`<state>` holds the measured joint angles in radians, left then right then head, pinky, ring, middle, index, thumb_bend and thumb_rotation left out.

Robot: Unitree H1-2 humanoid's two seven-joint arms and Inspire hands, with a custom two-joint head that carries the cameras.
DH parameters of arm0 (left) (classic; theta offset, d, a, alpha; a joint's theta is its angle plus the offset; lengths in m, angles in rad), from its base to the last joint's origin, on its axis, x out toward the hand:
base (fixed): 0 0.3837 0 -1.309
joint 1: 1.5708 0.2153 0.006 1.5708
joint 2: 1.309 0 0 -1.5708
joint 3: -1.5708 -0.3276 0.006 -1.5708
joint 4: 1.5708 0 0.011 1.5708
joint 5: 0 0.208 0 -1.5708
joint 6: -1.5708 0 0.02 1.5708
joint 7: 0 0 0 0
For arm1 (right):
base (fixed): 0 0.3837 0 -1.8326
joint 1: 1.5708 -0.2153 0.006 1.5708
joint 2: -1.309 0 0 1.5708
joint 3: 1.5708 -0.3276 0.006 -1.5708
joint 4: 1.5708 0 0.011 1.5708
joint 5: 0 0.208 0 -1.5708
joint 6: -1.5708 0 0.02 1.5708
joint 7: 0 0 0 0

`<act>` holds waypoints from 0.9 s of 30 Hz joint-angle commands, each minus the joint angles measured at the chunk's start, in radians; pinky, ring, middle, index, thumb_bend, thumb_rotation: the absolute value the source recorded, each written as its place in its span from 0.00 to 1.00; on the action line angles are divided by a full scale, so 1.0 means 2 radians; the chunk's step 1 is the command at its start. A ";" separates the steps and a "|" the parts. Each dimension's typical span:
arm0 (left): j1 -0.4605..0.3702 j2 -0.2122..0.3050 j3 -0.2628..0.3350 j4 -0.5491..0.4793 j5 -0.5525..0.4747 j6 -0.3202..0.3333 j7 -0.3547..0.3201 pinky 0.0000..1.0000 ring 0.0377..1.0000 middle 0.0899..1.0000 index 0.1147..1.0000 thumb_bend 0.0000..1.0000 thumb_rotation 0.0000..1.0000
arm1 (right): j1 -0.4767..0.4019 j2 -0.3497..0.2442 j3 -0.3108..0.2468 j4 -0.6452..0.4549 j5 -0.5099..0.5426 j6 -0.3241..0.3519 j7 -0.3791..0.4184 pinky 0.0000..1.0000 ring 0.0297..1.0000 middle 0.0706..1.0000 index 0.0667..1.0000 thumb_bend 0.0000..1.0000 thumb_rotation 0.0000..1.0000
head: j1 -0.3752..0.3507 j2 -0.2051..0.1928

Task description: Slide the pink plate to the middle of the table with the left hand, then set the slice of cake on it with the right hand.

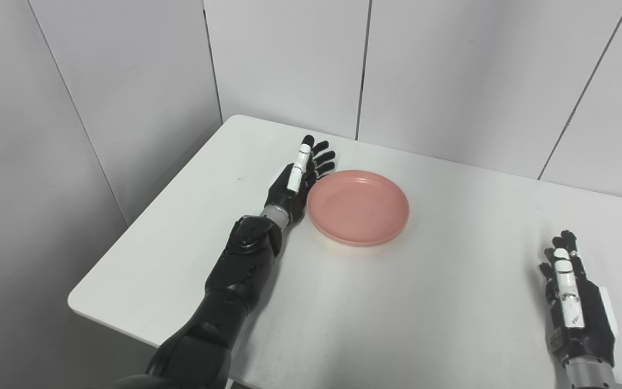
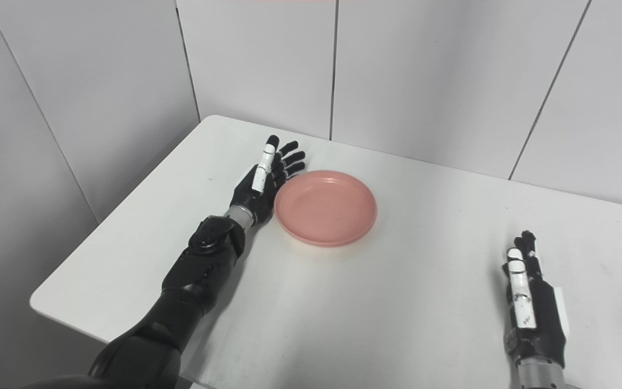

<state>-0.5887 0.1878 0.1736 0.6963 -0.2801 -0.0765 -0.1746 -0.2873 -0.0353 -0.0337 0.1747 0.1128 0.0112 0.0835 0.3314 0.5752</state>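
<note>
Left robot hand (image 1: 301, 175) open, flat against pink plate (image 1: 358, 207) rim; should push low and steady toward bench (image 1: 397, 302) centre. Right robot hand (image 2: 529, 294) open, waiting.

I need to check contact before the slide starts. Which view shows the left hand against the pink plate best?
The left eye view: the left hand and the pink plate sit nearer the picture's centre, the open hand close along the plate's left rim. The right eye view shows the same pair, further left. Neither settles whether they touch.
</note>
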 commanded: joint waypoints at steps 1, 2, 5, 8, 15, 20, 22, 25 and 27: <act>-0.014 0.000 -0.005 -0.026 0.006 -0.009 -0.004 0.90 0.91 0.90 0.89 0.79 1.00 | -0.014 0.004 -0.001 -0.014 0.004 0.000 -0.002 1.00 1.00 1.00 1.00 0.51 0.82 | -0.005 0.002; -0.012 -0.003 -0.009 -0.031 0.007 -0.006 -0.005 0.90 0.92 0.90 0.89 0.79 1.00 | -0.013 0.005 0.000 -0.016 0.003 0.003 -0.002 1.00 1.00 1.00 1.00 0.51 0.82 | -0.006 0.002; -0.008 -0.009 -0.014 -0.043 0.007 0.001 -0.007 0.90 0.92 0.91 0.90 0.81 0.99 | -0.014 0.005 0.006 -0.013 -0.003 -0.002 -0.002 1.00 1.00 1.00 1.00 0.51 0.85 | -0.019 0.005; -0.001 -0.021 -0.016 -0.057 0.009 0.002 -0.001 0.89 0.91 0.89 0.88 0.79 0.97 | -0.016 0.007 0.008 -0.008 -0.008 -0.012 -0.004 1.00 1.00 1.00 1.00 0.48 0.87 | -0.031 0.007; 0.017 -0.034 -0.028 -0.104 0.012 0.037 -0.004 0.94 0.96 0.93 0.93 0.78 0.99 | -0.012 0.016 0.010 -0.022 -0.012 0.006 -0.014 1.00 1.00 1.00 1.00 0.48 0.86 | -0.073 0.013; 0.033 -0.037 -0.036 -0.140 0.005 0.079 -0.015 0.98 0.98 0.95 0.96 0.78 1.00 | -0.014 0.026 0.015 -0.018 -0.024 0.005 -0.025 1.00 0.99 0.99 1.00 0.48 0.86 | -0.112 0.019; 0.038 -0.040 -0.040 -0.151 0.008 0.091 -0.012 1.00 0.99 0.95 0.95 0.79 1.00 | -0.016 0.029 0.015 -0.015 -0.024 0.007 -0.027 1.00 1.00 0.99 1.00 0.52 0.85 | -0.124 0.020; 0.047 -0.044 -0.044 -0.166 0.008 0.105 -0.009 1.00 0.98 0.96 0.95 0.78 1.00 | -0.018 0.033 0.017 -0.011 -0.026 0.007 -0.029 1.00 1.00 0.99 1.00 0.55 0.83 | -0.136 0.022; 0.054 -0.052 -0.044 -0.178 0.001 0.115 -0.011 1.00 0.98 0.96 0.95 0.76 1.00 | -0.020 0.035 0.018 -0.006 -0.027 0.004 -0.029 1.00 1.00 0.99 1.00 0.55 0.83 | -0.151 0.026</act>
<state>-0.4628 0.0918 0.0899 0.3781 -0.2648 0.1454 -0.1872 -0.2887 0.0254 -0.0033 0.1751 0.0590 0.0253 0.0258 0.0384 0.6243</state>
